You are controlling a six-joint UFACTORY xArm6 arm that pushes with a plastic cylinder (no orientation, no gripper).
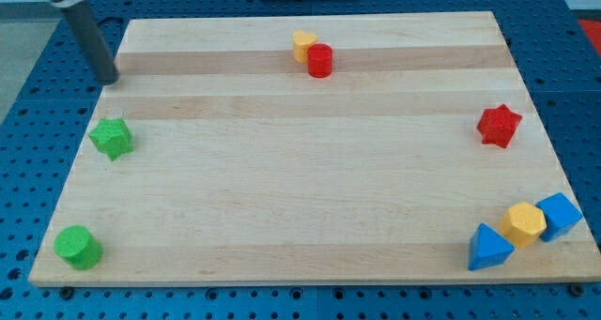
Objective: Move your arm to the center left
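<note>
Dark rod's tip rests at the pale wooden counter near its upper-left edge, above the green star block, apart from it; green cylinder block sits at lower left; no fingers on this rod, nothing held; remaining blocks lie well apart toward the view's top and right.

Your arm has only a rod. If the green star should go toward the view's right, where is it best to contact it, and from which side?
No grip is possible, so push. My tip sits above the green star, near the board's left edge. Probably best: come round to the star's left side and press mid-height on a flat between points, centred, so it slides without spinning.
</note>
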